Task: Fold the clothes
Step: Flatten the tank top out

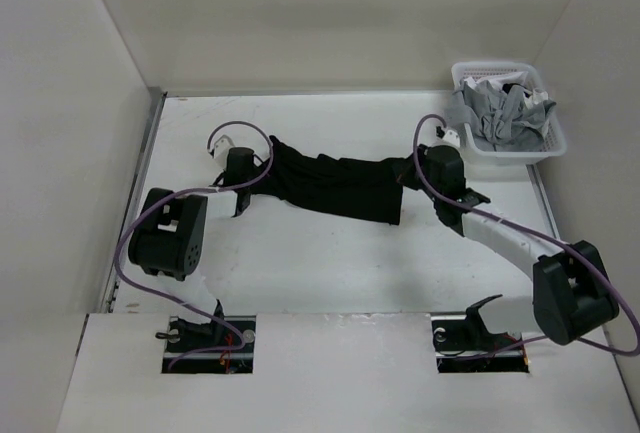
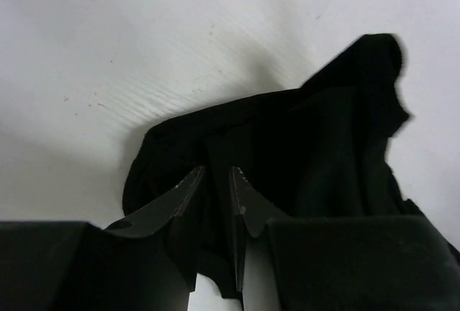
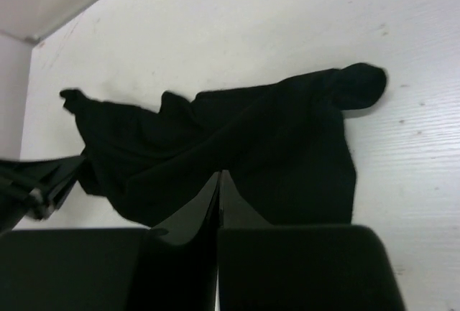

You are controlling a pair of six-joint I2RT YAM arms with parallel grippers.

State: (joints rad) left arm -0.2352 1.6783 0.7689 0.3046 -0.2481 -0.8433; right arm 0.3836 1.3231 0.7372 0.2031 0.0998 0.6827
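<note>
The clothes [image 1: 335,185] are one black T-shirt, bunched into a long band across the middle of the white table between my two grippers. My left gripper [image 1: 262,167] is at its left end. In the left wrist view the left gripper [image 2: 215,174] has its jaws a narrow gap apart, with a fold of the black shirt [image 2: 323,146] filling that gap. My right gripper [image 1: 410,176] is at the right end. In the right wrist view the right gripper [image 3: 219,174] has its jaws pressed together above the shirt.
A white basket [image 1: 510,156] with light grey and white garments [image 1: 500,118] stands at the back right corner. White walls close the table at the back and on both sides. The left arm's tip [image 3: 36,185] shows at the left of the right wrist view.
</note>
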